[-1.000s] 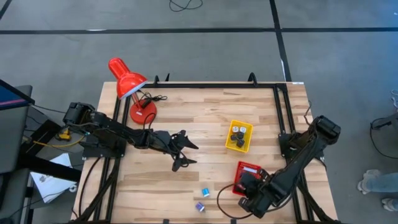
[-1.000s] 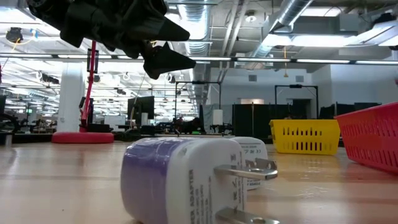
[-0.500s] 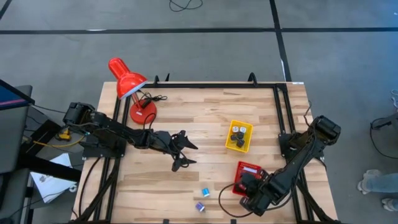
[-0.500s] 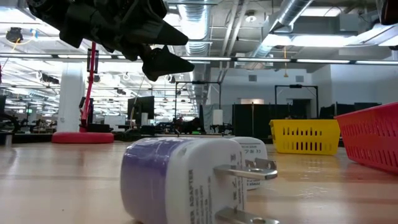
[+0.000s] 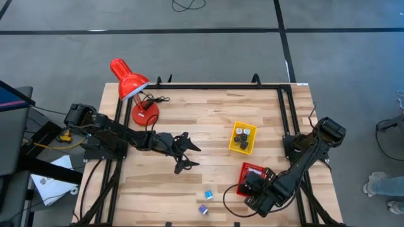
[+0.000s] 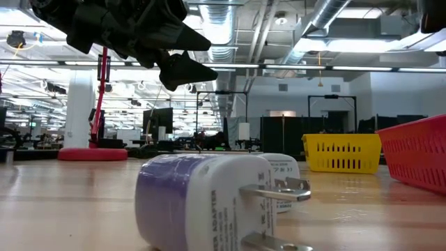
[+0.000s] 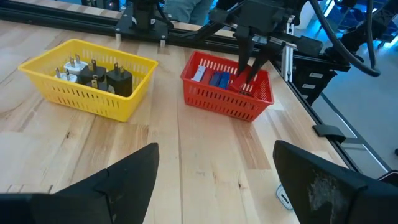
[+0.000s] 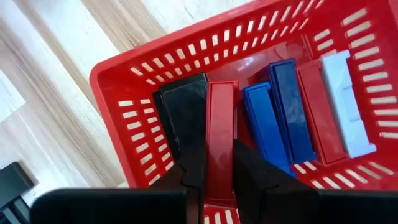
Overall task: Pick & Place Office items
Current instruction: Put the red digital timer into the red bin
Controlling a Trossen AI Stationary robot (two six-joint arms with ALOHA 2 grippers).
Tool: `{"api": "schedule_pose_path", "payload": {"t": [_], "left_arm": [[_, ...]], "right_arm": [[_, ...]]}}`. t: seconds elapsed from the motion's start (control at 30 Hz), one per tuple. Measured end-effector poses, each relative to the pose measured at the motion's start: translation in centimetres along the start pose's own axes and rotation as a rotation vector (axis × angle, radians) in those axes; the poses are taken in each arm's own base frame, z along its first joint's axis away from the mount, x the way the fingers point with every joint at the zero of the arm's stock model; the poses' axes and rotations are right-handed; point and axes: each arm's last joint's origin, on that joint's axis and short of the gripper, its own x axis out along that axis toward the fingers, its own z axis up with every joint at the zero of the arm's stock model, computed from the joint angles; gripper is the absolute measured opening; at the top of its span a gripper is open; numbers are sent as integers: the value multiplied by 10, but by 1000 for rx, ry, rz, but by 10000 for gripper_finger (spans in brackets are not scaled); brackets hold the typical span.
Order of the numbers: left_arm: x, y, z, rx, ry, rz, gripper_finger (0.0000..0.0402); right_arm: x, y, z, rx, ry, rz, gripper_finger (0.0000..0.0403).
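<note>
My right gripper point(image 8: 208, 168) stays clamped on a red plastic bar point(image 8: 219, 134), now shifted over the red mesh basket point(image 8: 124, 87); drop looks next. Left gripper point(image 5: 183, 153) idles open mid-desk.

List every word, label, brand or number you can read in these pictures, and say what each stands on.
No text can be read.
White-and-purple plug adapter: fine print on its face, too small to read.
Second adapter behind it: printed label, blurred.
Red basket, yellow basket and their contents: no lettering shows.
</note>
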Motion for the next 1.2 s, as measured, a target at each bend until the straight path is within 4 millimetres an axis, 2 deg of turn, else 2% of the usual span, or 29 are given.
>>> {"api": "schedule_pose_path", "payload": {"t": [0.3, 0.6, 0.93, 1.2], "left_arm": [[0, 0, 0, 0, 0, 0, 309], [0, 0, 0, 0, -1, 0, 309], [0, 0, 0, 0, 0, 0, 309], [0, 0, 0, 0, -1, 0, 309]], "right_arm": [[12, 3, 0, -27, 14, 93, 42], [13, 2, 0, -42, 25, 91, 42], [13, 3, 0, -92, -5, 93, 76], [13, 2, -1, -96, -4, 88, 82]]}}
